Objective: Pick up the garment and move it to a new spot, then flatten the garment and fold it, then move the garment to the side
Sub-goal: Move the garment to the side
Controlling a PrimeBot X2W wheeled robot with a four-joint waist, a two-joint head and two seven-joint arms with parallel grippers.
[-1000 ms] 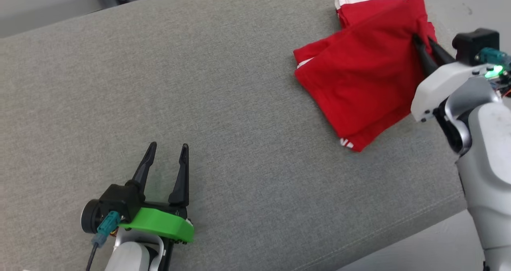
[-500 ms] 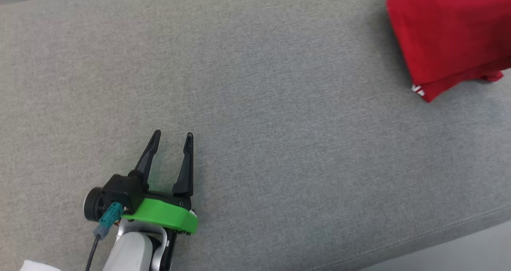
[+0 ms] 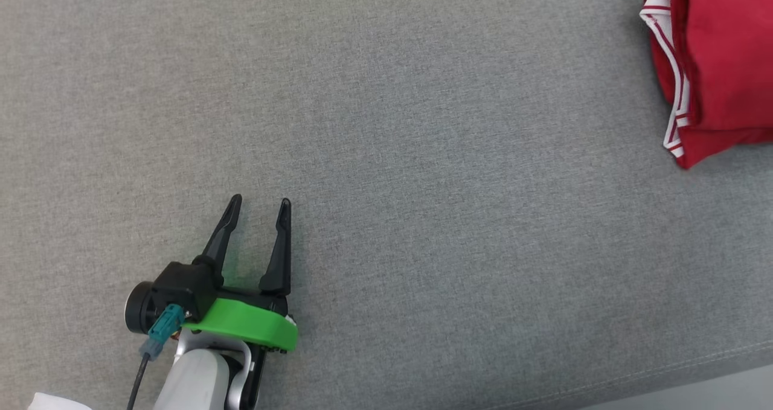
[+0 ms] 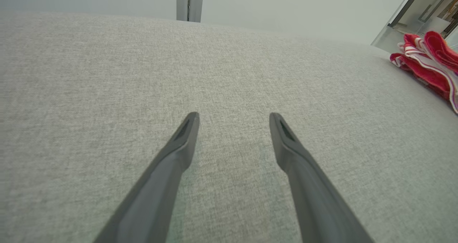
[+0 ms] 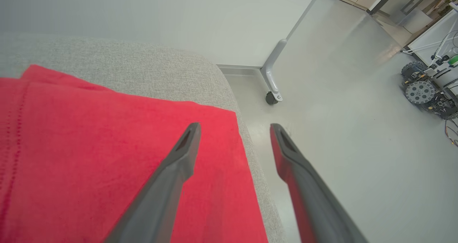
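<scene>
The garment (image 3: 718,66) is red with white stripe trim, folded, lying at the far right of the grey cushioned surface (image 3: 423,156). It shows again at the right edge of the left wrist view (image 4: 429,67). In the right wrist view the garment (image 5: 89,157) lies flat under my right gripper (image 5: 234,130), which is open and empty, one finger over the cloth and one past the cushion's edge. My left gripper (image 3: 259,201) rests open on the cushion at lower left, far from the garment; the left gripper (image 4: 234,117) holds nothing.
The cushion's right edge (image 5: 247,135) drops to a pale floor. A wheeled metal leg (image 5: 273,78) stands near a white wall, and a small wheeled machine (image 5: 425,89) sits further right on the floor.
The head camera has swung, shifting the garment to the upper right edge. My right gripper, shut on the garment a second ago, now stands open above it. The left gripper has moved a little.
</scene>
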